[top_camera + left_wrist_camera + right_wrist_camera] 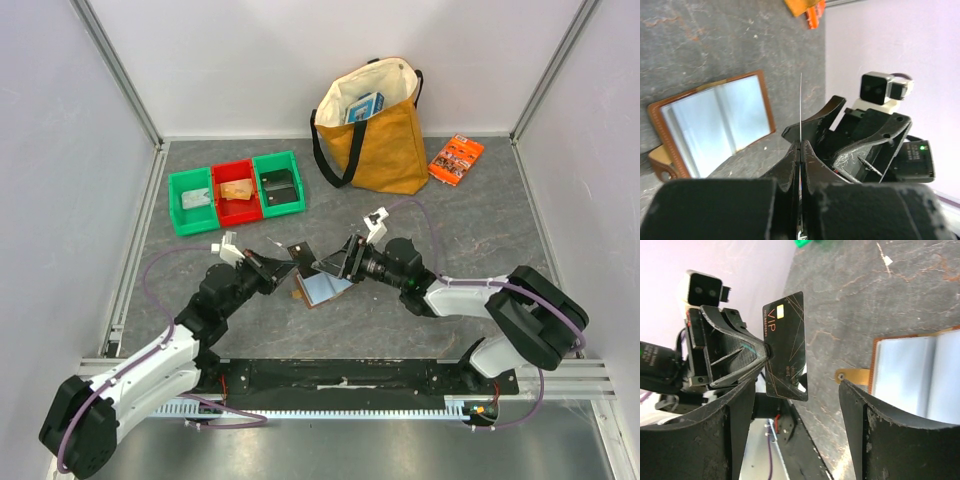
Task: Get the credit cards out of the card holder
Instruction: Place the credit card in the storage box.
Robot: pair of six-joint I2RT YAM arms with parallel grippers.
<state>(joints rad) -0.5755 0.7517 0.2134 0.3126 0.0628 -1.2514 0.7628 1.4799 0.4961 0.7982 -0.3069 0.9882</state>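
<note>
The card holder (pixel 322 290) lies open on the table between the arms, brown outside with pale grey-blue pockets; it also shows in the left wrist view (pixel 715 125) and the right wrist view (pixel 920 375), its tab (pixel 855 375) pointing out. My left gripper (pixel 283 265) (pixel 800 146) is shut on a black credit card (pixel 298 249) marked VIP (pixel 785 347), held above the table; the left wrist view shows it edge-on (pixel 800 105). My right gripper (pixel 337 264) (pixel 797 390) is open and empty, just over the holder's edge and facing the left gripper.
Three bins stand at the back left: green (pixel 192 200), red (pixel 237 192), green (pixel 278 182), each with items inside. A yellow tote bag (pixel 375 125) stands at the back. An orange printed packet (pixel 456 158) (pixel 805 7) lies to its right.
</note>
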